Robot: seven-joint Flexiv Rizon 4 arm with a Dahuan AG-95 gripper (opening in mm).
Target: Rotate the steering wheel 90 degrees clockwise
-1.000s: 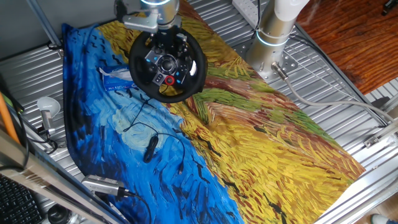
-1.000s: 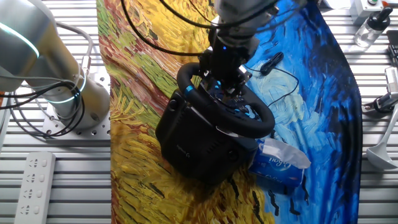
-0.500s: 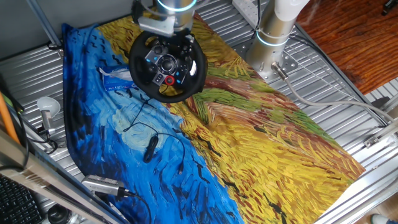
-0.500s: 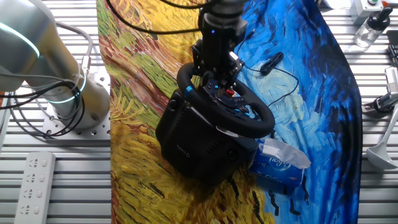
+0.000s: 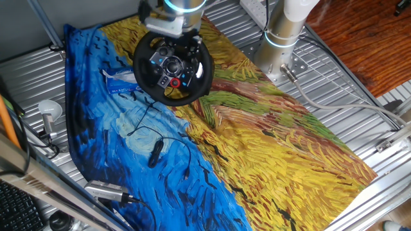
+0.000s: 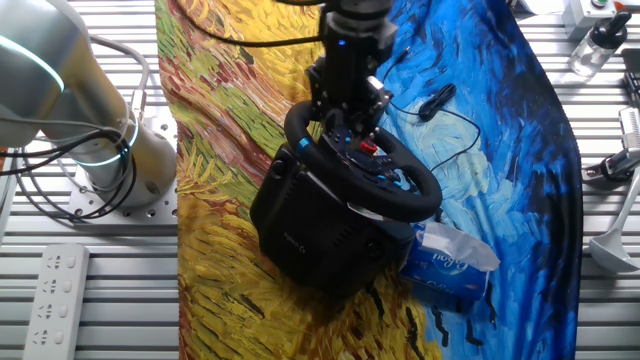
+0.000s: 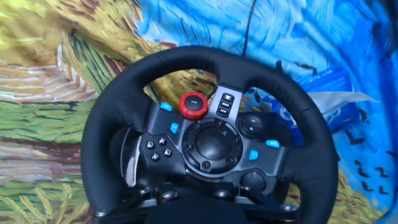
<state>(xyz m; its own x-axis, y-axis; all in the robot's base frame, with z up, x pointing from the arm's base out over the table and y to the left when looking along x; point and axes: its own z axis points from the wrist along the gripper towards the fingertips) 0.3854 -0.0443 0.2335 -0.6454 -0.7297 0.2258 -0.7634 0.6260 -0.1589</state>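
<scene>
Tabletop [image 5: 359, 96]: ribbed metal under painted cloth [image 5: 276, 147]. Steering wheel [image 5: 173, 68]: directly below end effector [image 6: 345, 100], at rim's far edge. End effector: finger spacing cannot be told.

A robotics lab is showing here: the arm's bolted base [image 5: 280, 48] is sitting beside the hand on a slotted aluminium counter [image 5: 334, 83], a painting-print cloth [image 5: 270, 154] draping it, a keyboard [image 5: 16, 205] lying well away.

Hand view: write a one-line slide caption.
Close-up of the black steering wheel, red knob above its hub, on painted cloth.
</scene>
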